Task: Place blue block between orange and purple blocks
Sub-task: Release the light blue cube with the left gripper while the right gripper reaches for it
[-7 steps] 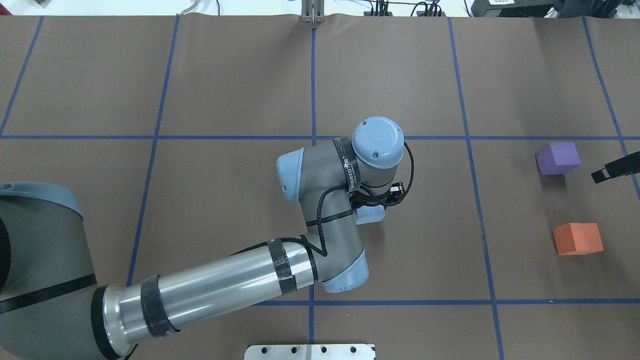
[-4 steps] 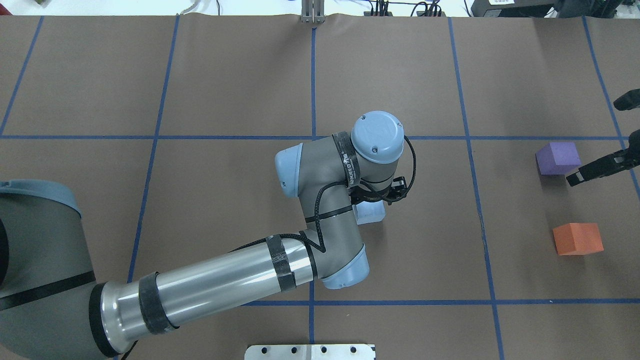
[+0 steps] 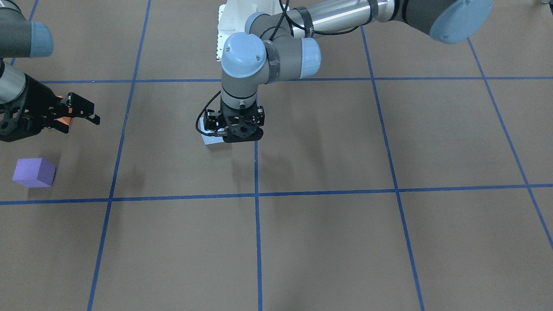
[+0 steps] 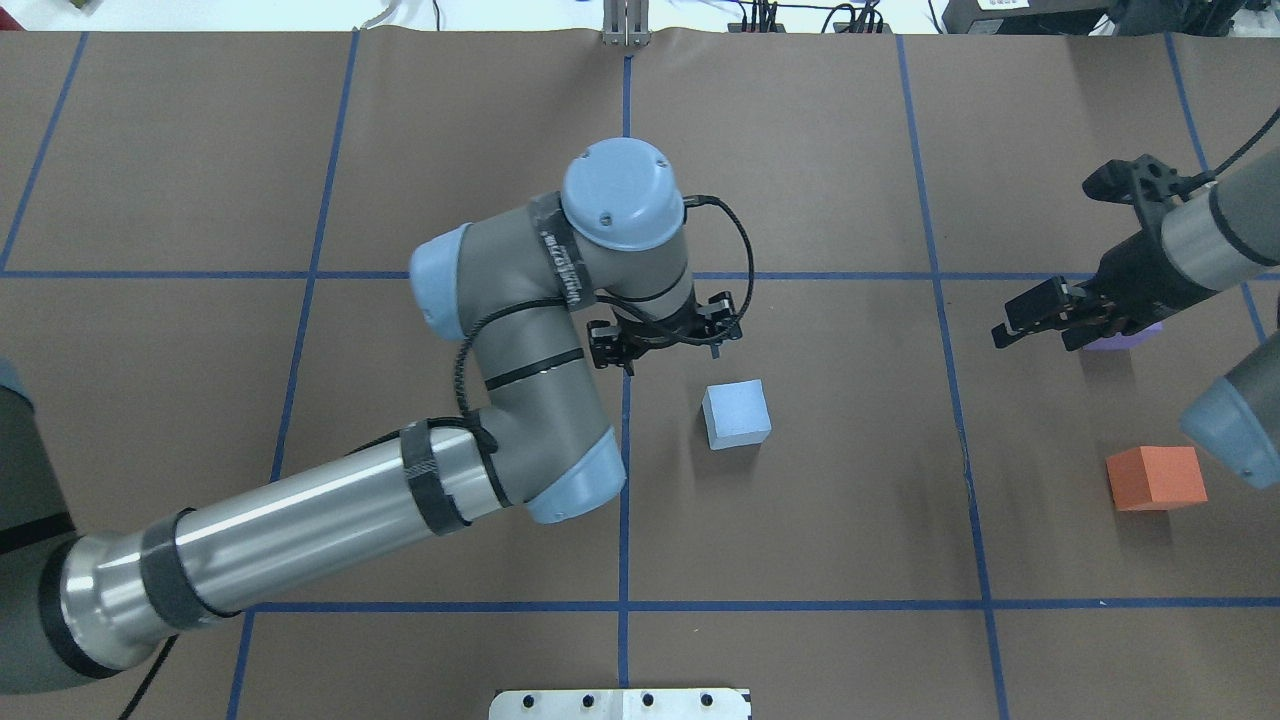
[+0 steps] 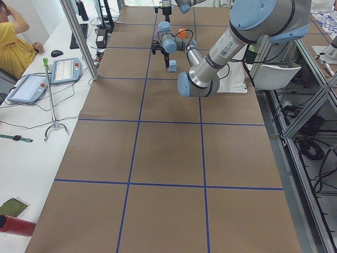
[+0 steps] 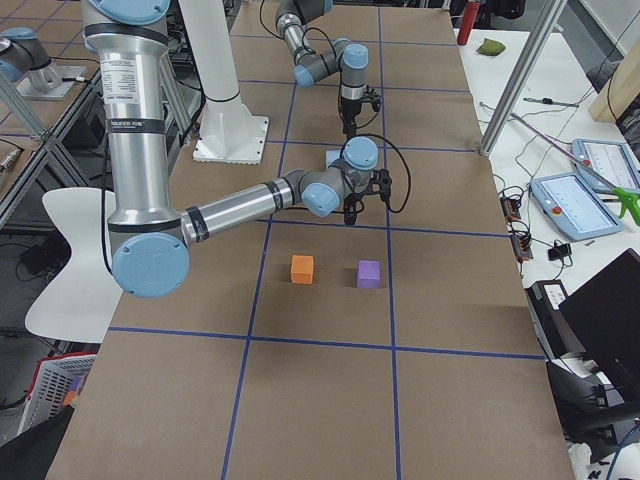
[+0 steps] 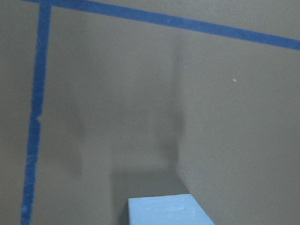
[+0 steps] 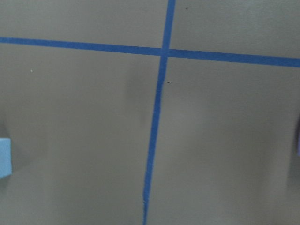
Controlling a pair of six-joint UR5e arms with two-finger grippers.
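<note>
Blue block [image 4: 737, 415]: flat on the table [image 4: 850, 520], just right of the centre tape lines [image 4: 622, 500], gripped by nothing (well apart from the other two blocks).
Left gripper [image 4: 665, 345]: fingers spread and empty, raised near the blue block, not touching it.
Right gripper [image 4: 1038, 332]: fingers apart, empty, hovering partly over the purple block [image 4: 1125, 343].
Orange block [image 4: 1155, 478]: near the purple block, bare table between them.

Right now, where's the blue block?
Overhead view: blue block on the table just right of the centre tape line, apart from the left hand.
</note>
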